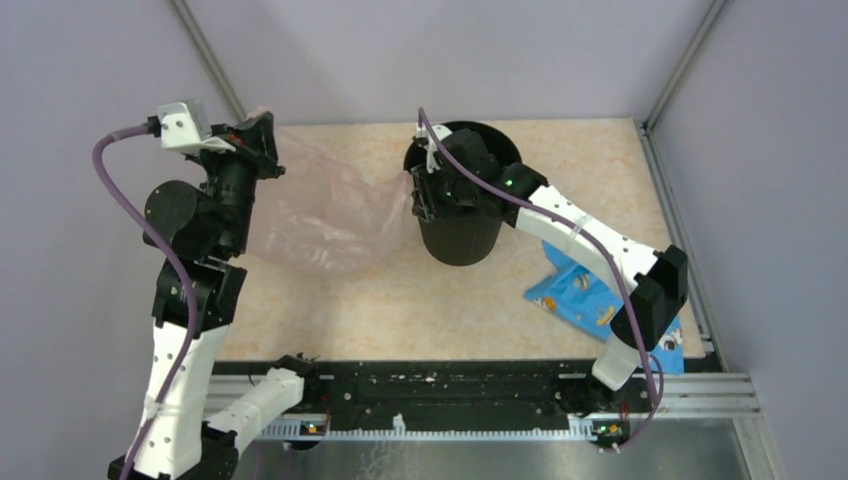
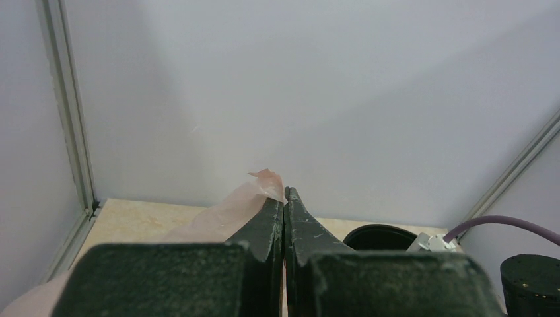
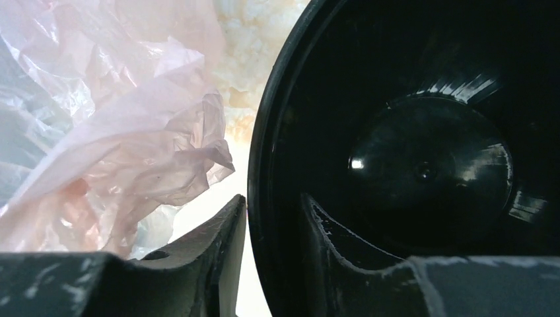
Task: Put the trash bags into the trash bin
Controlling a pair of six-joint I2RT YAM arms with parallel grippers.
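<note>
Pink trash bag: translucent and crinkled, stretched in the air from the far-left corner to just beside the black trash bin, with its lower fold over the worktop. None of the bag is in the bin.

Left tool: raised, fingers pressed together on a corner of the bag.

Right tool: at the bin's left rim, fingers apart, one outside the rim and one inside.

Blue printed packet: lies flat to the right of the bin, under the right arm.
</note>
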